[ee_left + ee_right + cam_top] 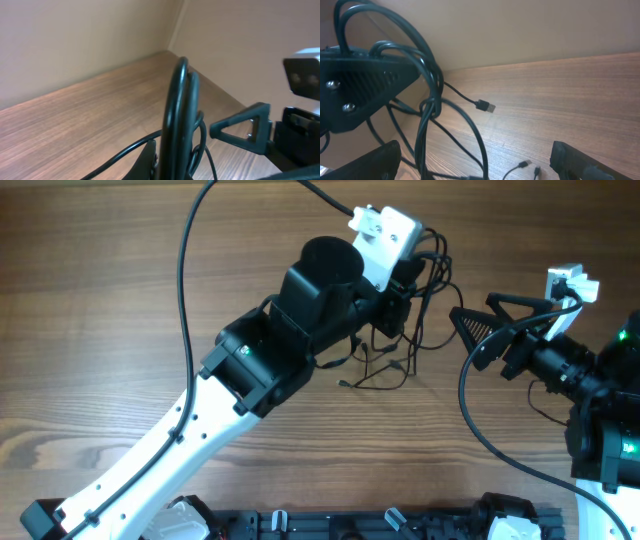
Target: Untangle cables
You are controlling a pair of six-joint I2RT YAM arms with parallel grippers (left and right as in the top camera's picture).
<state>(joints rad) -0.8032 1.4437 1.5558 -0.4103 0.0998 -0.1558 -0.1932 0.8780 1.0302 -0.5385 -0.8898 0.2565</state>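
Glossy black cables point(429, 107), matt wood-grain table point(100, 300)

Brown wood-grain table point(90, 310), with a plain beige wall point(520, 25) along its far edge

Wooden table point(100, 330), left gripper point(395, 308) closed at tangled cables point(385, 370), right gripper point(462, 337) just beside them, jaws spread wide, pointing toward the bundle.

cables point(431, 100) bunched at left tool point(396, 308), right tool point(463, 336) just right, above table point(100, 300)
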